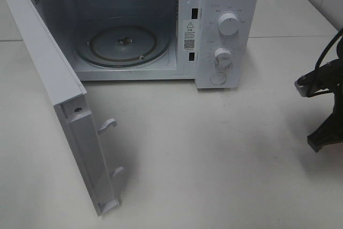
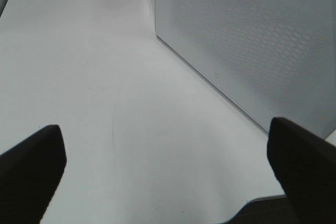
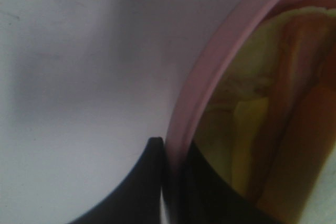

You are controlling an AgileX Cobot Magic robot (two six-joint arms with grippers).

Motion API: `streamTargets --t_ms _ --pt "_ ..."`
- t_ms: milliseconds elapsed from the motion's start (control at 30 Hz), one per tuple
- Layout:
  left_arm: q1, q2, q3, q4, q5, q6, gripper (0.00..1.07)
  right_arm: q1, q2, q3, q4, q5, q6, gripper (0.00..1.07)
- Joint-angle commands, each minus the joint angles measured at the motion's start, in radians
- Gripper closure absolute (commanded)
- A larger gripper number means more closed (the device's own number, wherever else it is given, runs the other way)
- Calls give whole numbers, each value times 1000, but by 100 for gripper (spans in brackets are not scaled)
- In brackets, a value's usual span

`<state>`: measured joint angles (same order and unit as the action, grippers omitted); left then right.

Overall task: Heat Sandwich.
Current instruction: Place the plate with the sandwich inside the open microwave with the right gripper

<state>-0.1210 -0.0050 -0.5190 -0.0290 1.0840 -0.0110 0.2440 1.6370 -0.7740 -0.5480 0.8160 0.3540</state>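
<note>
In the right wrist view my right gripper (image 3: 173, 148) is shut on the rim of the pink plate (image 3: 210, 72), one finger on each side of the edge. The sandwich (image 3: 273, 103) lies on that plate, blurred, with yellow filling showing. In the high view only part of the right arm (image 1: 324, 105) shows at the right edge; plate and sandwich are out of that frame. The white microwave (image 1: 225, 25) stands at the back with its door (image 1: 59, 95) swung wide to the left and its glass turntable (image 1: 123, 44) bare. My left gripper (image 2: 165, 145) is open over the table, holding nothing.
The open door juts far forward on the left, with two latch hooks (image 1: 110, 124) on its inner edge. The left wrist view shows the microwave's dotted open door (image 2: 252, 40) close by. White tabletop (image 1: 214, 154) stretches in front of the microwave.
</note>
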Motion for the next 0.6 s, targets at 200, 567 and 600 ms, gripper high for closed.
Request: streamTargets --t_ms 200,567,600 --pt "2 -23 2 -4 -14 -6 7 95 -76 3 -11 110 6 107" --pt "2 -23 2 -4 -14 -6 7 241 -130 5 -1 186 6 107" --pt "2 -23 2 -4 -14 -6 7 256 -132 7 -1 190 6 107"
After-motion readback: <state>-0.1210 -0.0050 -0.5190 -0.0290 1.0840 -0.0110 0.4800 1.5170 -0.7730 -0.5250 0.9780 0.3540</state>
